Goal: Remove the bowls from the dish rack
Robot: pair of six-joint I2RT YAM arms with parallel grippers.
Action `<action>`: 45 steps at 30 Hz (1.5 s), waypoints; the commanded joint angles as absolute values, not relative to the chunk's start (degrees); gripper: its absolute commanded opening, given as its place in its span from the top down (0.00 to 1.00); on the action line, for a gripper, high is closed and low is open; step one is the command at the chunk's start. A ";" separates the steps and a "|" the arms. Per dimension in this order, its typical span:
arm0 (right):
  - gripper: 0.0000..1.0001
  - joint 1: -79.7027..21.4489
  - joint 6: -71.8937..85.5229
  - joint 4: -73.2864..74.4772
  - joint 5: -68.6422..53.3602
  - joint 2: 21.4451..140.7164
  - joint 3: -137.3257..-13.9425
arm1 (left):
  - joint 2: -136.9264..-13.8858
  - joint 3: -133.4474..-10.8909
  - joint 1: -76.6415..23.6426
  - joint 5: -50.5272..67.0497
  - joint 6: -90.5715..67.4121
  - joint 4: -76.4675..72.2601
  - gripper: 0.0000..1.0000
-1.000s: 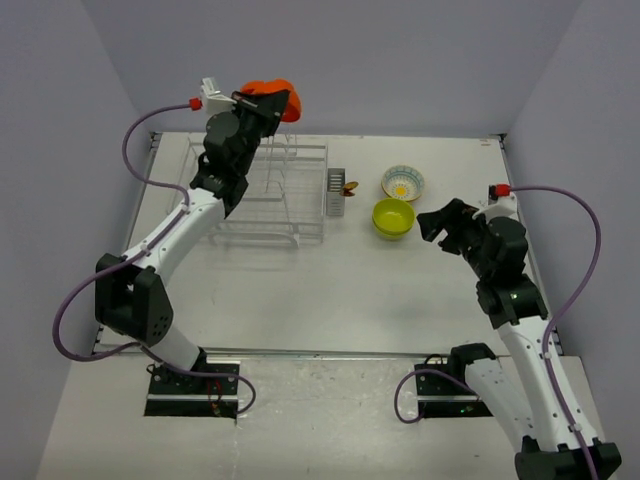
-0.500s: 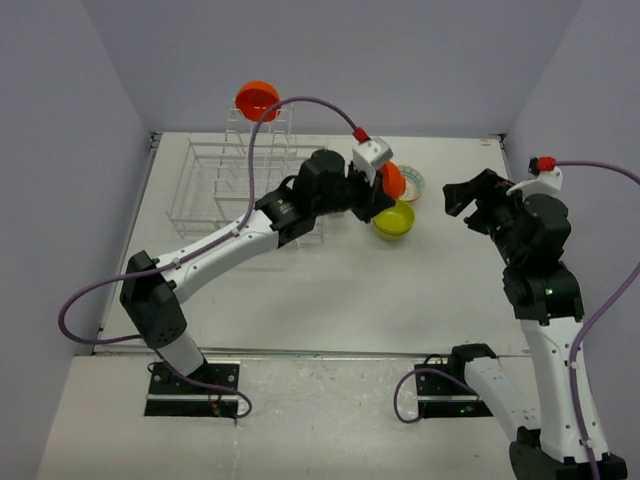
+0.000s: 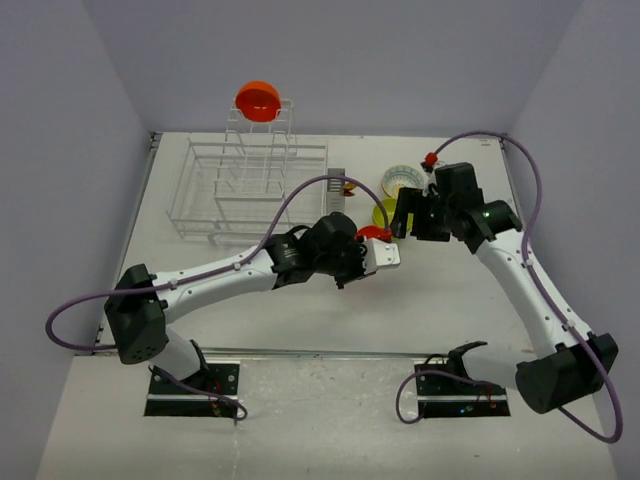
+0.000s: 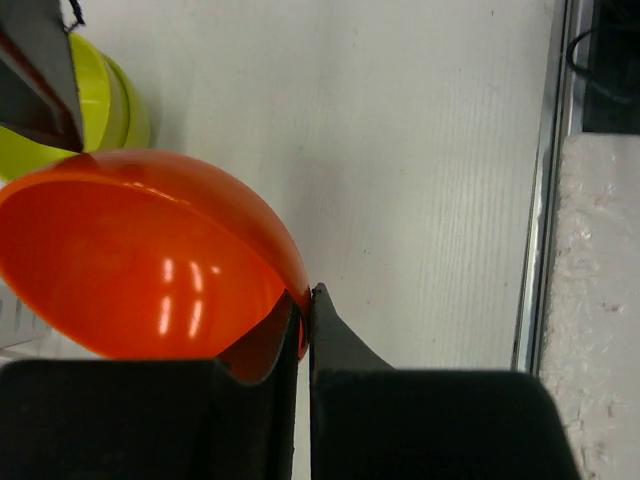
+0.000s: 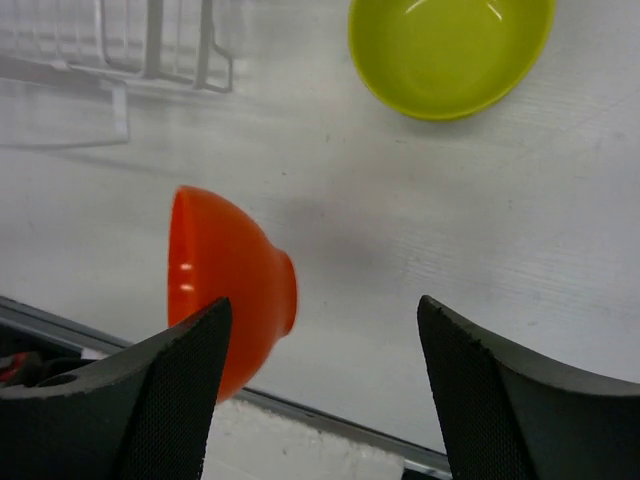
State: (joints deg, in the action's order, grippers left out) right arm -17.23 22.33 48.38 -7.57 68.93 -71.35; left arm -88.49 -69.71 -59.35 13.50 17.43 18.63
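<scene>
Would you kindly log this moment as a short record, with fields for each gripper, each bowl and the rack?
left gripper: shut on the rim of the held orange bowl, which is tipped on its side
right gripper: open, empty, near the lime-green bowl
lime-green bowl: upright on the table, right of the dish rack
flower-pattern bowl: on the table, just behind the lime-green one
second orange bowl: on edge atop the rack's tall tier
dish rack: no other bowl seen in it
</scene>
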 commanded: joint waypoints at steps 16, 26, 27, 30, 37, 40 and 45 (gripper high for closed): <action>0.27 -23.29 21.98 49.75 -5.71 69.25 -68.21 | -93.52 -80.33 -60.82 15.99 24.00 29.35 1.00; 0.57 -28.56 22.67 47.02 -5.89 73.56 -64.07 | -92.46 -81.39 -60.82 17.05 23.73 28.22 1.00; 0.69 -28.65 22.85 46.50 -5.98 73.48 -64.07 | -92.29 -81.30 -60.91 16.88 23.82 28.13 1.00; 1.00 -28.74 23.64 45.71 -5.02 72.86 -64.25 | -92.11 -80.77 -60.91 15.03 23.64 27.77 1.00; 1.00 -27.87 26.01 42.37 4.37 71.63 -63.63 | -91.94 -80.69 -60.82 3.45 17.42 26.02 0.47; 1.00 -21.48 27.50 40.18 6.42 71.90 -61.97 | -89.13 -78.68 -60.82 -3.76 13.47 23.74 0.00; 1.00 -7.58 32.42 29.81 7.55 65.75 -52.85 | -79.20 -73.05 -60.47 -24.40 2.84 16.53 0.00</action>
State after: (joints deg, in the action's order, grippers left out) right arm -13.47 28.01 37.39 3.66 70.94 -56.71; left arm -86.83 -74.61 -61.08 -8.14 11.53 24.01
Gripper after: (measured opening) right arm 0.088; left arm 0.996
